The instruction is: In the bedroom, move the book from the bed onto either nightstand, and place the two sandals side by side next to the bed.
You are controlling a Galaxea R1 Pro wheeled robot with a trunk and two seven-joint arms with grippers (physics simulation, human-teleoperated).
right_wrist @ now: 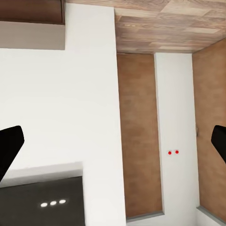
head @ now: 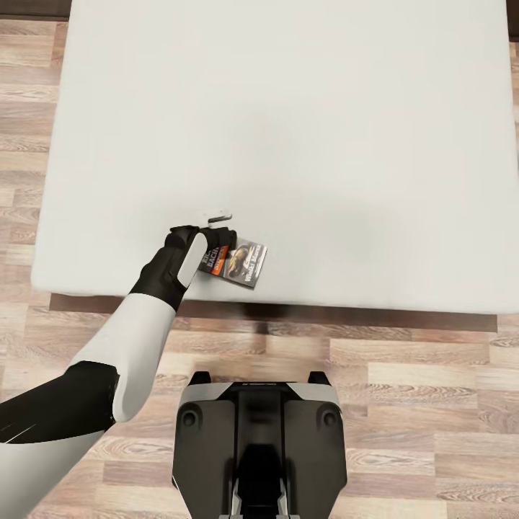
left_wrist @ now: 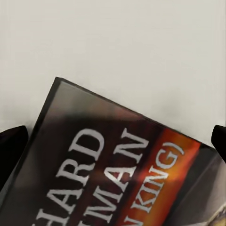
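The book (head: 241, 261) lies flat on the off-white mattress of the bed (head: 288, 108), close to its front edge. It has a dark cover with an orange band and a face picture. My left gripper (head: 213, 241) hovers over the book's left end. In the left wrist view the book (left_wrist: 113, 179) shows up close with white lettering, and the mattress (left_wrist: 117, 42) lies beyond it. There my left gripper (left_wrist: 115, 141) is open, its dark fingertips (left_wrist: 12, 146) wide apart on either side of the cover. My right gripper (right_wrist: 114, 141) is open and holds nothing. The sandals and the nightstand are out of view.
The bed's dark wood frame (head: 324, 316) runs along the mattress front. A light wood-plank floor (head: 418, 375) surrounds the bed on three sides. My own base (head: 259, 447) stands just before the bed. The right wrist view looks at white walls (right_wrist: 56, 103) and floor planks (right_wrist: 139, 141).
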